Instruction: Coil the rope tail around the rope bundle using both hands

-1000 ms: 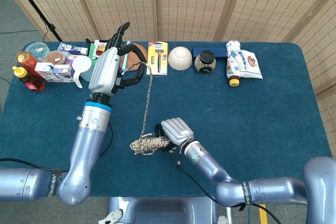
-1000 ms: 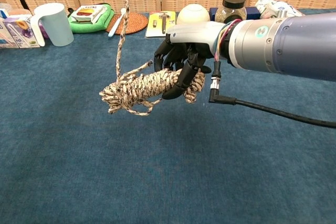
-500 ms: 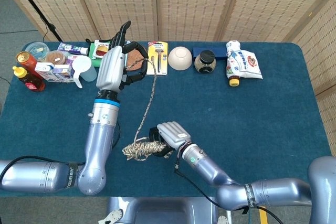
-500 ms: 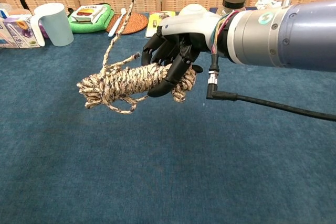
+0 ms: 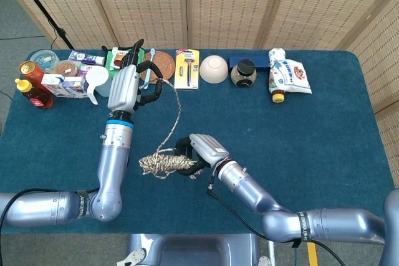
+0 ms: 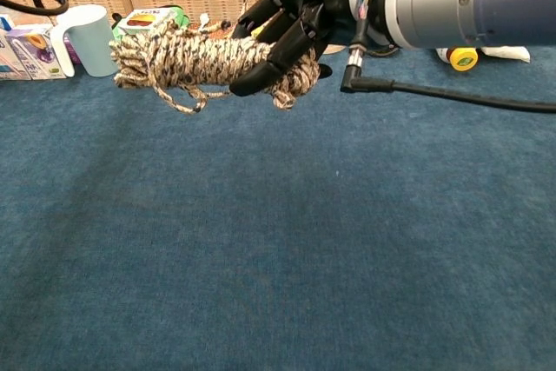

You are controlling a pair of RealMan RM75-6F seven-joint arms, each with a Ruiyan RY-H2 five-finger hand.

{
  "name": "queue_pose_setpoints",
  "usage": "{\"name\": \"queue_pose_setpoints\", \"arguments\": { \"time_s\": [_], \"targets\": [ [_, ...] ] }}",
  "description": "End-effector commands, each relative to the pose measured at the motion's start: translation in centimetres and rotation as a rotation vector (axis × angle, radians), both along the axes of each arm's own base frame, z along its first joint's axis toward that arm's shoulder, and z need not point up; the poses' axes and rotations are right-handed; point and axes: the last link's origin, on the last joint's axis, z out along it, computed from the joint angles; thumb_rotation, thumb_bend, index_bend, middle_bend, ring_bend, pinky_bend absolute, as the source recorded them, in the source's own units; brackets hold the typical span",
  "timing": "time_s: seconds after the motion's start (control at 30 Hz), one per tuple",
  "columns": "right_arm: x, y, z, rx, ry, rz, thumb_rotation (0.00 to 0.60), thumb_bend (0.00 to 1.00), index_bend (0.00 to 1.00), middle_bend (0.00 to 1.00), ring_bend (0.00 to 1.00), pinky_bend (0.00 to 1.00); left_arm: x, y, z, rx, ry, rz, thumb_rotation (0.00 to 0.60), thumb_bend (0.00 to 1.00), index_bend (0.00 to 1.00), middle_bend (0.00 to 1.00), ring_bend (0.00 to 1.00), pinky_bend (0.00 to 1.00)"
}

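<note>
Mid-coiling step of the wrapping task. The right robot hand (image 6: 300, 19) holds the rope bundle (image 6: 195, 58) clear of the table (image 6: 278, 241), its dark fingers (image 6: 269, 62) curled over one end of the bundle so that the other end projects toward the robot's left. The left robot hand (image 5: 128, 85) is raised toward the far side of the table with its fingers curled around the upper end of the rope tail (image 5: 173, 116), which bows out in a slack curve from that hand down to the bundle. By judgement, several turns are already laid on and a long stretch of tail remains free, so the task is only partly complete. The next move would call for the left robot hand to carry the tail over and around the bundle while the right robot hand keeps the bundle steady or rolls it, with tension held so the new turn beds against the others and does not slip off the free end. The rope is a braided cord flecked in tan, cream and dark brown, rough in texture; the bundle forms a stubby, lumpy cylinder with loose loops hanging beneath it. The table is covered in blue, short-napped cloth.
</note>
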Motion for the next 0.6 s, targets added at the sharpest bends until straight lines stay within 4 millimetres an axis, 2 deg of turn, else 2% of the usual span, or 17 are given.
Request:
{"name": "queue_pose_setpoints", "arguments": {
  "time_s": [0.03, 0.6],
  "targets": [
    [0.1, -0.5, 0.6, -0.014, -0.01, -0.012, 0.6, 0.61, 0.65, 0.64, 0.57, 0.85, -0.9, 0.2, -0.4, -0.008, 0.026, 0.001, 0.6, 0.46, 0.58, 0.0, 0.0, 0.0],
    [0.5, -2.5, 2.1, -0.026, -0.099, -0.162, 0.6, 0.62, 0.65, 0.64, 0.57, 0.85, -4.1, 0.1, -1.8, -0.026, 0.084, -0.007, 0.6, 0.46, 0.58, 0.0, 0.0, 0.0]
  ]
}}
